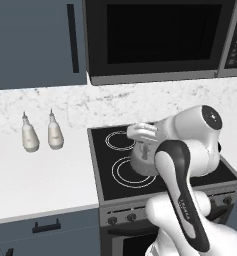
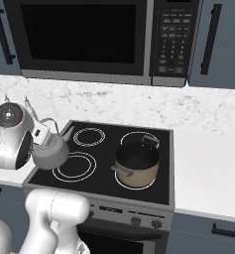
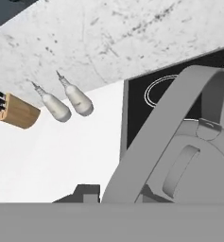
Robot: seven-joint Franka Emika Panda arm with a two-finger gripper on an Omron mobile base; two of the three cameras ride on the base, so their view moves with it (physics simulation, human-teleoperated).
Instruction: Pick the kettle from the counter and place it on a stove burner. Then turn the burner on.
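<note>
While the arm hangs over the front left of the black cooktop (image 2: 104, 149), I have the kettle (image 2: 49, 149) pinched by its arched handle in the gripper (image 2: 39, 133), whose fingers are pressed together on it. The kettle sits over the left edge of the wide double-ring stove burner (image 2: 75, 167), off centre toward the worktop (image 1: 35, 180); I judge it is carried by the handle so the body hangs upright and can go straight down onto the rings. Whether its base already touches the glass I cannot tell: in the left base view my own arm covers most of it, and the right base view gives no clear gap or contact. The fingertips themselves are hidden; in the hand view the handle arches large across the picture and the kettle is cut off below. The tan pot (image 2: 136, 166) takes the front right burner, which explains the choice of the left. The two white bottles (image 1: 40, 134) stand close together, near the wall. The knobs (image 2: 134, 221) on the stove front are small and I cannot read their settings.
</note>
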